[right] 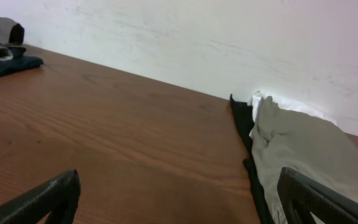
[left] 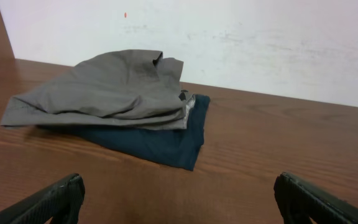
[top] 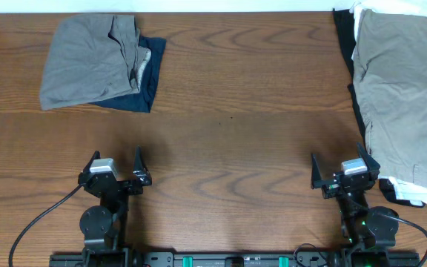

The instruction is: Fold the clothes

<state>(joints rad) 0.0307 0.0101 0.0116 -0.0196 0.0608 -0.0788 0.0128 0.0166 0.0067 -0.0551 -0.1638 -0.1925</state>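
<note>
Two heaps of clothes lie at the far side of the desk, well apart. Far left, a grey garment sits loosely folded on a dark blue one, whose edge shows along the right and near sides. Far right, a tan garment is spread over a black one and a white one; this heap runs down the right edge and reaches just beside the right arm. Bare wood lies between the heaps and in front of both arms. A white wall stands behind the desk.

The left arm sits low at the near edge, pointing at the grey heap, with a black cable trailing off to its left. The left fingers are spread wide with nothing between them. The right arm is posed likewise at the near right; the right fingers are also spread wide and hold nothing.
</note>
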